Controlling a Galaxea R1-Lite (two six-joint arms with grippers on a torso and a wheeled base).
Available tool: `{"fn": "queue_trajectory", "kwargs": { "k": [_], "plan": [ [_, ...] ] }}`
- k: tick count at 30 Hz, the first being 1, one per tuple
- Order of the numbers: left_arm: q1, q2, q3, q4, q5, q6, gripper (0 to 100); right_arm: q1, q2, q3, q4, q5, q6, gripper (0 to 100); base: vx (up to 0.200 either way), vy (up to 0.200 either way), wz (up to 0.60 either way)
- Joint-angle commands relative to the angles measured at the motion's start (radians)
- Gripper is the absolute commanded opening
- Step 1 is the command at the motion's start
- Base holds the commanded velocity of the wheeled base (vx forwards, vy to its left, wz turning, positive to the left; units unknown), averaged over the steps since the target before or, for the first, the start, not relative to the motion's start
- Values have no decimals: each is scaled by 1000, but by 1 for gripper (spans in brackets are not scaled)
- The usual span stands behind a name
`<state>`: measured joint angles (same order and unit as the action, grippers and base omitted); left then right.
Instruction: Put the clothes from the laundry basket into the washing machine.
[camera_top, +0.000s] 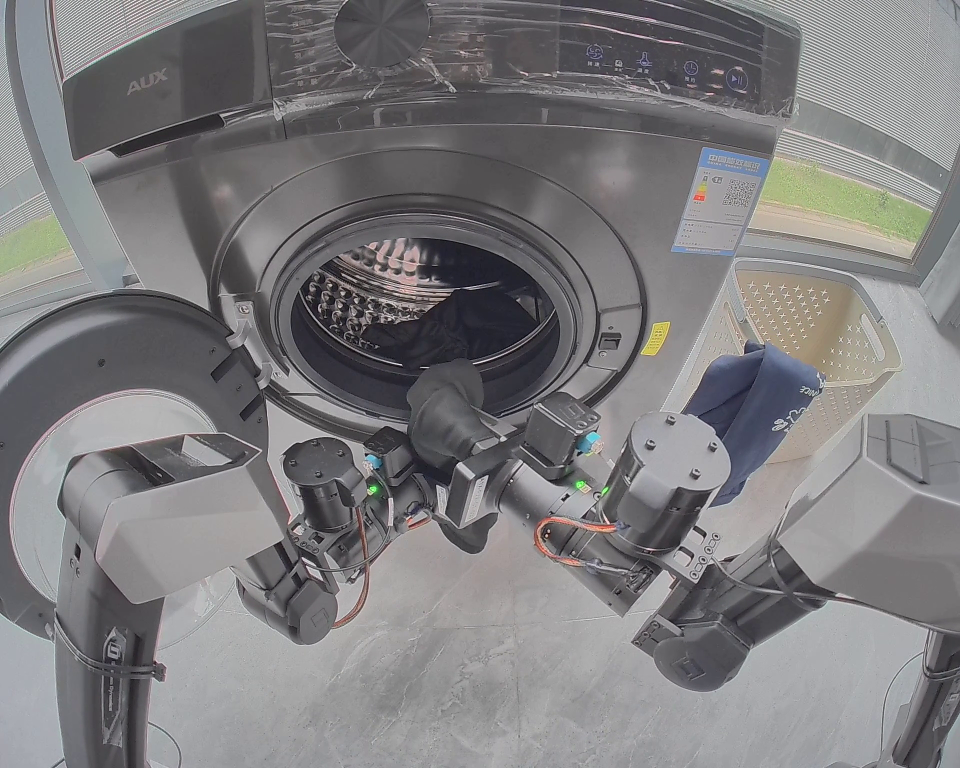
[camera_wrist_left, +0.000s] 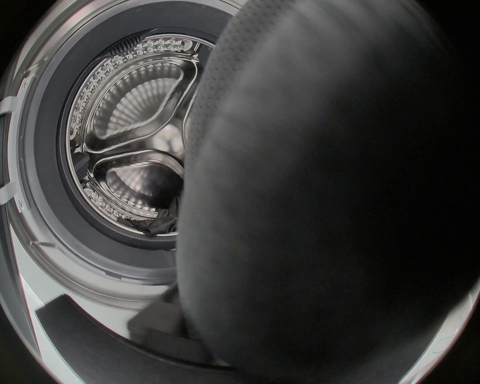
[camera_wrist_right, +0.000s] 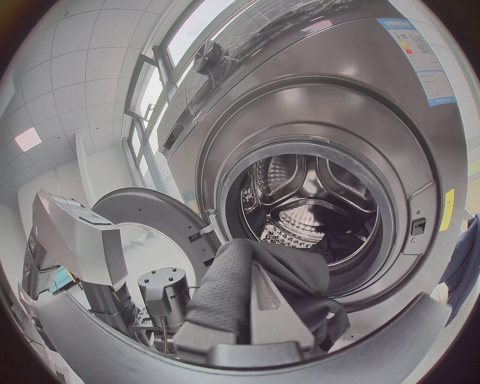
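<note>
I have both arms brought together low in front of the washing machine (camera_top: 640, 190), just below its round opening. The door (camera_top: 100, 400) stands swung out on the robot's left. The right pincer (camera_wrist_right: 240, 282) is clamped on a black garment (camera_top: 445, 405), which bunches up over it and rises against the lower lip of the opening, partly across the rubber seal. In the right wrist view one finger (camera_wrist_right: 270, 305) stands bare beside the cloth, while the rest of the fabric drapes over the other side and hangs down a little. The left pincer (camera_top: 408, 490) sits right against the same bundle from the robot's left. The dark cloth (camera_wrist_left: 325, 200) covers most of its camera, so I cannot tell whether that pincer is wide or narrow. Inside the steel drum (camera_top: 370, 285) another dark piece of clothing (camera_top: 455, 325) lies on the bottom. The laundry basket (camera_top: 850, 340) stands on the floor to the right of the machine, with a navy garment (camera_top: 755, 400) draped over its near rim.
</note>
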<state>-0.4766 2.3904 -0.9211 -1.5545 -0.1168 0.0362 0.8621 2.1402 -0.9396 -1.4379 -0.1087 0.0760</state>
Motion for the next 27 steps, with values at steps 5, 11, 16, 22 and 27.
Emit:
{"fn": "queue_trajectory", "kwargs": {
  "k": [5,11,16,22,27],
  "plan": [
    [30,-10,-71,1,32,-13,0,-26,-36,33,-4,1,1,0,0,0,0],
    [33,-97,-18,1,32,-44,0,-87,-45,71,4,0,2,0,0,0,0],
    [26,-237,131,2,28,-79,0,-135,-17,71,8,0,10,0,0,0,0],
    [15,-387,291,2,20,-88,0,-144,56,67,-1,1,10,0,0,0,0],
    [6,-465,366,1,22,-90,0,-126,72,54,-16,1,10,0,0,0,0]
  ]
}}
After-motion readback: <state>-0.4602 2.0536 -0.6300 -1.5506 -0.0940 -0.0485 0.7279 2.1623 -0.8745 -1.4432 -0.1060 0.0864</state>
